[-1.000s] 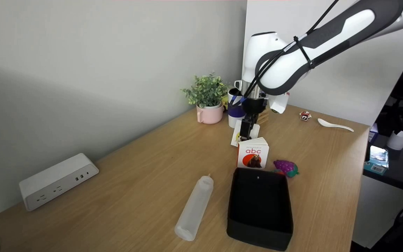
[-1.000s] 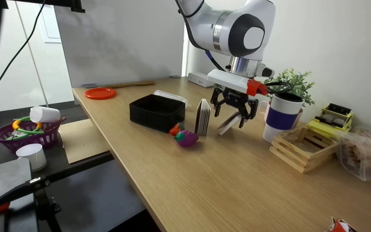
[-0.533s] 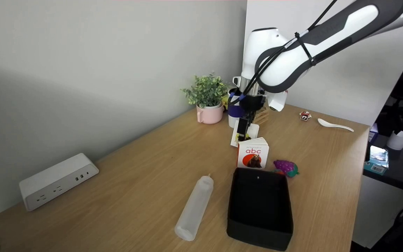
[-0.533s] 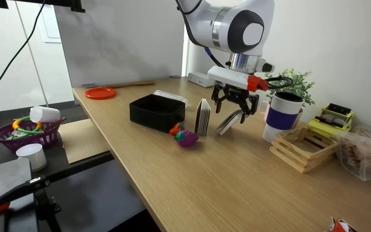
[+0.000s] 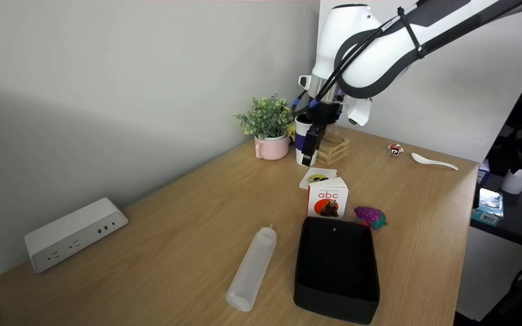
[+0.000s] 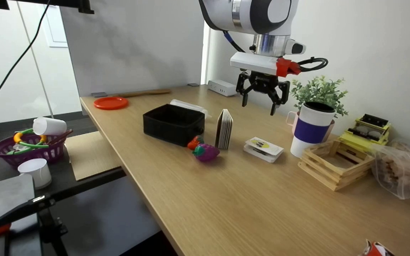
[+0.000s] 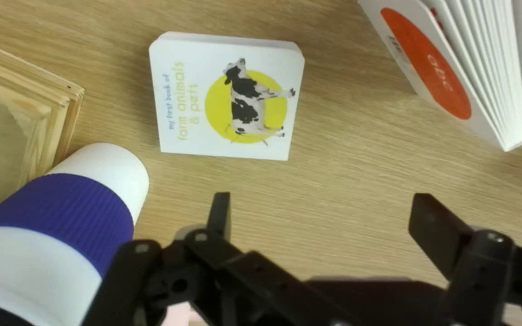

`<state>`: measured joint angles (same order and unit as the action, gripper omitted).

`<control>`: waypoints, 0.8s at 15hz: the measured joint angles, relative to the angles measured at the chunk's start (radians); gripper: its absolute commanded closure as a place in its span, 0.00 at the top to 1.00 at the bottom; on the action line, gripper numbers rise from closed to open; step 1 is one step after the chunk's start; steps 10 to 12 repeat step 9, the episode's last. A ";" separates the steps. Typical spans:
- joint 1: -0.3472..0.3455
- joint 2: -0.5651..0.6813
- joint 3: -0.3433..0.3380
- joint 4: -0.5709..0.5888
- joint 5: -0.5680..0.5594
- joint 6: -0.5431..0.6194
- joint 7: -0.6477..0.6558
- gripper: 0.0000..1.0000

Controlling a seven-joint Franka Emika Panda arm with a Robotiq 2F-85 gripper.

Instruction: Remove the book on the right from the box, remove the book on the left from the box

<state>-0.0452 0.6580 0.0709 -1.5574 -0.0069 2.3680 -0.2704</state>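
The square white board book with a cow [image 7: 225, 97] lies flat below the black two-fingered end effector [image 6: 258, 108], spread wide and holding nothing; a white abc board book [image 5: 327, 199] stands between that book and the black rectangular box [image 5: 337, 262]. The black-and-white arm [image 5: 381, 65] slants over the wood-grain worktop [image 6: 244, 199], wrist downward, beside a grey wall [image 5: 152, 90].

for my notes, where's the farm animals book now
In an exterior view, the farm animals book lies cover up, right of centre, between the standing abc book on its left and the purple-banded cup on its right.
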 measured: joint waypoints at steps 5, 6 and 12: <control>-0.003 -0.026 0.009 -0.017 0.010 0.005 -0.026 1.00; -0.003 -0.026 0.010 -0.016 0.011 0.004 -0.028 1.00; -0.002 -0.023 0.010 -0.016 0.011 0.004 -0.027 1.00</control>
